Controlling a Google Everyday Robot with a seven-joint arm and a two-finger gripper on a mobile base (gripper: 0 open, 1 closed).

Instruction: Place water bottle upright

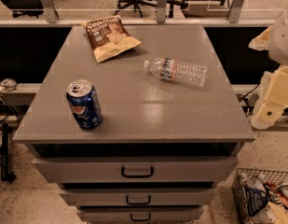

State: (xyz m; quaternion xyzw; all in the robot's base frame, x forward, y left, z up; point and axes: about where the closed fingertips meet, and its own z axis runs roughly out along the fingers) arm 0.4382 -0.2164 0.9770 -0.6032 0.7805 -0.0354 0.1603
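The tool (pixel 269 107) hangs beyond the right edge of the bench (pixel 134 120); it is wide open. The water bottle (pixel 178 71) lies on its side on the bench, left of the tool and apart from it, cap pointing away.

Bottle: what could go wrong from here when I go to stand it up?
1. The bottle lies on its side on the smooth cabinet top. It is round, so a nudge may roll it away before it is gripped.
2. The claw sits off the cabinet's right side, apart from the bottle. A low approach could clip the top's edge.
3. The chip bag lies near the cap end, so a wide swing might sweep it.
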